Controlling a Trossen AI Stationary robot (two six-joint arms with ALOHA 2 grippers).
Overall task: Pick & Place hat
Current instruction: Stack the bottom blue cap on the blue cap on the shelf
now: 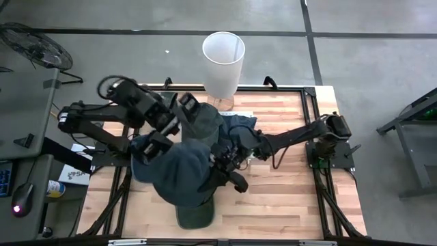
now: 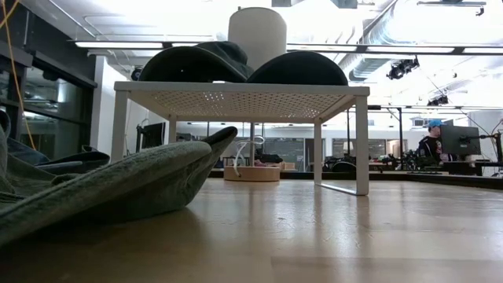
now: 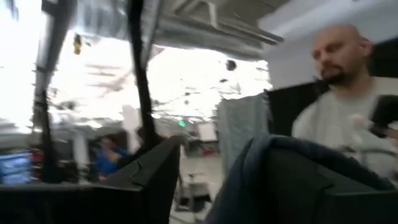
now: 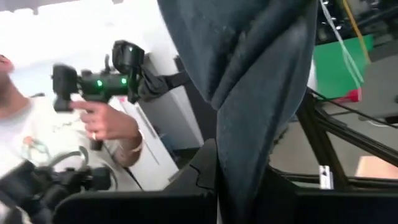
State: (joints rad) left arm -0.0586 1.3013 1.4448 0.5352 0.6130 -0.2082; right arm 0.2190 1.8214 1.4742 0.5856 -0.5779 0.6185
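Hat: a dark blue-grey cloth hat [image 1: 181, 171] hangs between the two arms over the middle of the wooden table [image 1: 287, 205]; in the right wrist view its fabric [image 4: 249, 74] droops in loose folds.
Handling: judged soft, light and floppy, so it will sag and fold wherever it is unsupported; not fragile. A pinch on the brim or a doubled fold of cloth should hold better than the smooth crown.
Left gripper: the left gripper [image 1: 160, 140] sits at the hat's left side; in its wrist view cloth [image 3: 267, 168] lies against one dark finger, and the fingers are about half open.
Right gripper: the right gripper [image 1: 229, 160] is at the hat's right side, fingers pressed together on a hanging fold.
Other hats: a green hat [image 2: 118, 185] lies flat at the table's near edge; more dark hats [image 2: 236, 67] rest on a white perforated rack [image 2: 236, 98].
Edges and room: the right and near parts of the table are bare wood; a white bin [image 1: 223, 61] stands just inside the far edge. A person [image 3: 348, 118] with a handheld device is close behind.
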